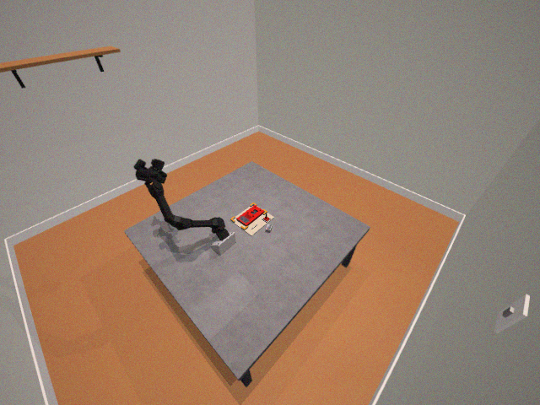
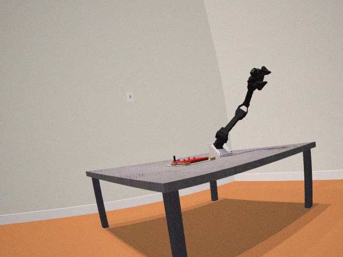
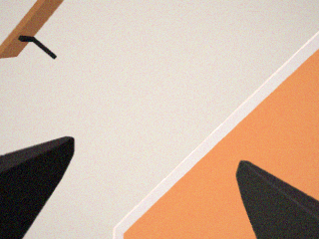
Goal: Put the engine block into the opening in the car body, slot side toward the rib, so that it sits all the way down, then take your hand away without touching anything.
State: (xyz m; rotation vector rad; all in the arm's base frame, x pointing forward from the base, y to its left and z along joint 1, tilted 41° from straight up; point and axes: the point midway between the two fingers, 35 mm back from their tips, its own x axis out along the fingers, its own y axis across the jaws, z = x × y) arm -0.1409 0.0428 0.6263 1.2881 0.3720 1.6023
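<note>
Grey wall, orange floor behind jaws: spread wide, empty, touching nothing.

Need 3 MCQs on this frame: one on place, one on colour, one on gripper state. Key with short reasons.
1. Where is the gripper?
A. over the car body
B. raised high, away from the parts
C. resting on the table

2. What colour is the car body?
A. blue
B. green
C. red

3. How do the jaws stand?
A. wide open, empty
B. shut on the engine block
C. shut on nothing

Key: 1 B, the exterior view shows it far above the table; 2 C, red in the top view; 3 A, the wrist view shows both fingers apart with only wall and floor between.
</note>
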